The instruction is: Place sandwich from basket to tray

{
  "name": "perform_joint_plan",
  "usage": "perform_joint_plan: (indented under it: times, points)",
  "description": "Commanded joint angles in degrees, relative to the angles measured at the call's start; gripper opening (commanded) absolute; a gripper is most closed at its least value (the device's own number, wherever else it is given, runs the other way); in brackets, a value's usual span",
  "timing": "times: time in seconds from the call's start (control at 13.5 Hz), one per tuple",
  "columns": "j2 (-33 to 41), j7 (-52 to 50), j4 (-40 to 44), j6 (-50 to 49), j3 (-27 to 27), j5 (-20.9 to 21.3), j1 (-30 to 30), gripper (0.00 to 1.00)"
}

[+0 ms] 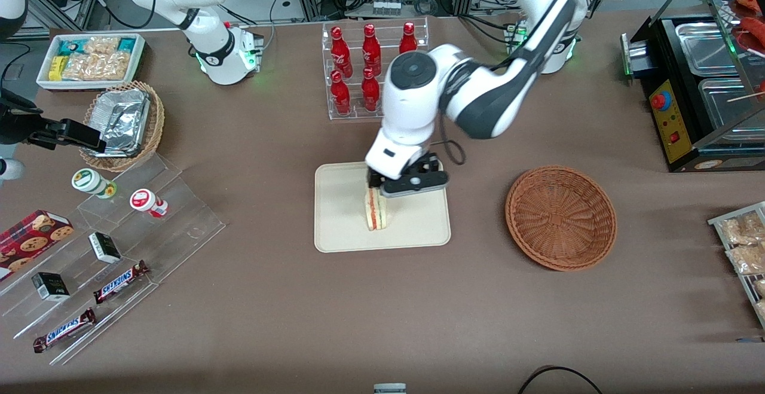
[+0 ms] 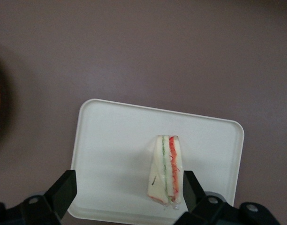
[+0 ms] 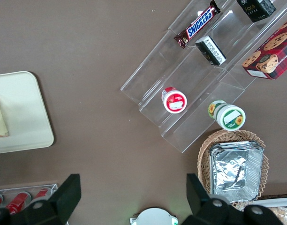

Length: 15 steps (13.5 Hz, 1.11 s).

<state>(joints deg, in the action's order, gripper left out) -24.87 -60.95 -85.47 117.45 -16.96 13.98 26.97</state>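
The tray (image 1: pixel 412 232) lies at the middle of the brown desk (image 1: pixel 299 310), with bare desk all round its rim. The sandwich (image 1: pixel 376 210) stands on edge inside the tray, its red and green filling facing up. It sits nearer the rim toward the parked arm's end than the opposite rim, so a broad strip of bare tray stays open toward the working arm.

The gripper (image 1: pixel 382 189) hangs over the tray, right above the sandwich's upper end. In the left wrist view its fingers (image 2: pixel 64 190) are spread wide: one stands just beside the sandwich's (image 2: pixel 166 171) red-filled face, the other well off at the tray's (image 2: pixel 110 140) left rim. They grip nothing.

From the tray, the basket (image 1: pixel 560 217) lies at about 3 o'clock in the front view, well apart, its bowl holding nothing. At about 12 o'clock the bottle rack (image 1: pixel 375 68) stands clear of the tray's rim.
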Motion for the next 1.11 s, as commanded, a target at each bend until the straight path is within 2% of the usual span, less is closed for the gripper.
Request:
perform_joint_plan:
  times: [0.0,0.07,0.44,0.74,1.04]
  points:
    - [6.66,0.04,-4.70,-1.51,-0.27,-0.18,-4.45,1.00]
    - [7.89,1.61,-4.70,-2.91,-0.27,-0.62,-5.42,1.00]
    - [14.84,17.67,-4.62,-13.01,-0.18,-8.08,-13.15,1.00]
    - [18.36,31.83,-4.79,-19.96,0.17,-10.90,-19.66,1.00]
    - [21.00,43.86,-4.88,-23.83,6.65,-11.52,-20.81,1.00]
